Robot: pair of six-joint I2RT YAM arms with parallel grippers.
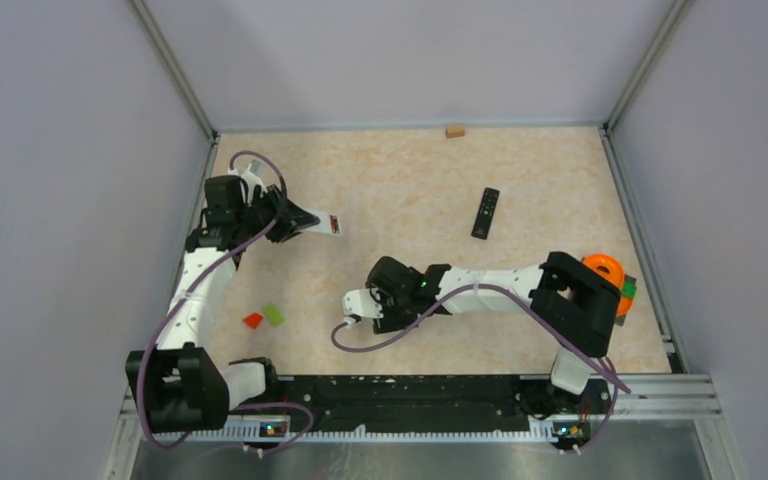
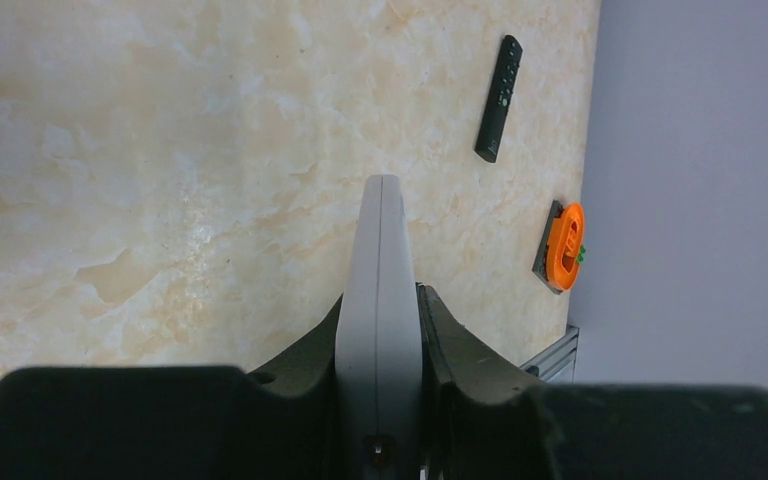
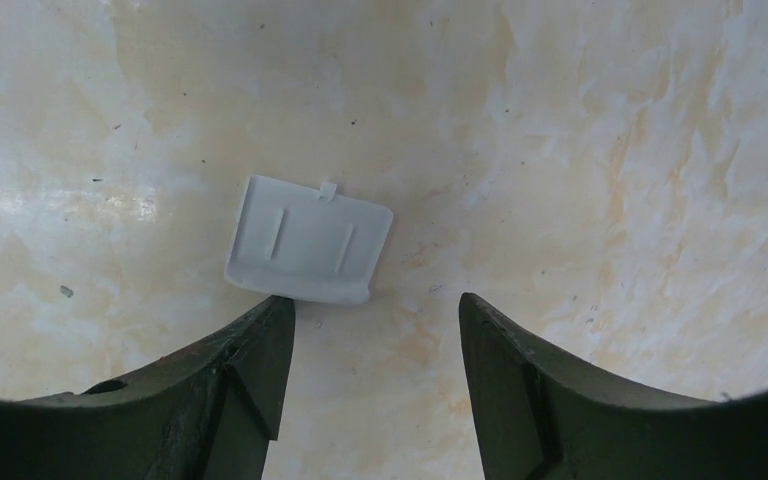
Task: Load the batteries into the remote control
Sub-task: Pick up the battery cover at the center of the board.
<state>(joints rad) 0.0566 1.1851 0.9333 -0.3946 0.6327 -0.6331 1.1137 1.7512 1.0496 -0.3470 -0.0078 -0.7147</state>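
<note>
My left gripper (image 1: pixel 295 220) is shut on a light grey remote control (image 2: pixel 380 300), seen edge-on between the fingers in the left wrist view. In the top view the remote (image 1: pixel 322 225) sticks out to the right at the far left of the table, with a small red-and-dark mark near its outer end; I cannot tell if that is a battery. My right gripper (image 3: pixel 375 300) is open low over the table, near the middle. A grey battery cover (image 3: pixel 308 240) lies flat just beyond its left fingertip (image 3: pixel 278 305). No loose batteries show.
A black remote (image 1: pixel 486 212) lies at the back right, also in the left wrist view (image 2: pixel 498 98). An orange round object (image 1: pixel 605 270) sits at the right edge. Flat red (image 1: pixel 253 320) and lime-green (image 1: pixel 274 313) blocks lie front left. A small wooden block (image 1: pixel 454 130) is at the back wall.
</note>
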